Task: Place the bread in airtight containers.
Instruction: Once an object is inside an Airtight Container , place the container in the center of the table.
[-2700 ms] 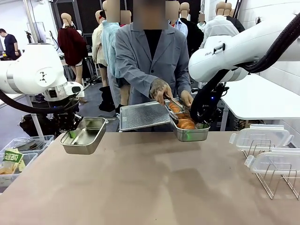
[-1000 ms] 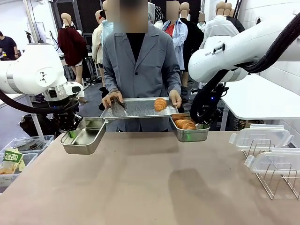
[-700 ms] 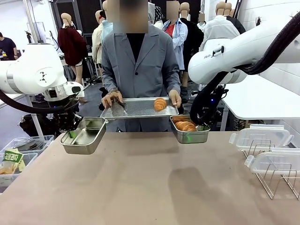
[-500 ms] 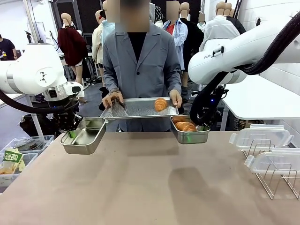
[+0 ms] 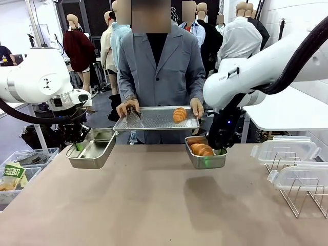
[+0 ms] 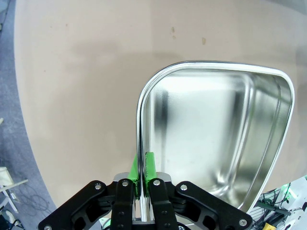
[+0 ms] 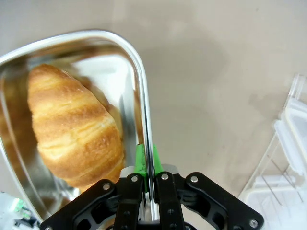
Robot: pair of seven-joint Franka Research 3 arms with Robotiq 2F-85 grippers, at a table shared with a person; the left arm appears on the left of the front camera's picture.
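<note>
While the left end effector [image 6: 142, 162] clamped an empty rectangular steel pan [image 6: 206, 124], the right end effector [image 7: 145, 154] gripped a croissant-laden steel pan [image 7: 137, 64].

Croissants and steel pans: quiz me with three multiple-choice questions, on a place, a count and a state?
1. Where is the croissant lying outside any pan? A) on the person's tray B) on the table C) on a lid
2. How many croissants are visible? A) one B) two C) four
3. The left pan, pinched by the left fingers, is: A) empty B) lidded C) full
Answers: 1A, it rests on the perforated tray. 2B, a second croissant lies in the right pan, held by the right fingers. 3A, bare steel inside.
</note>
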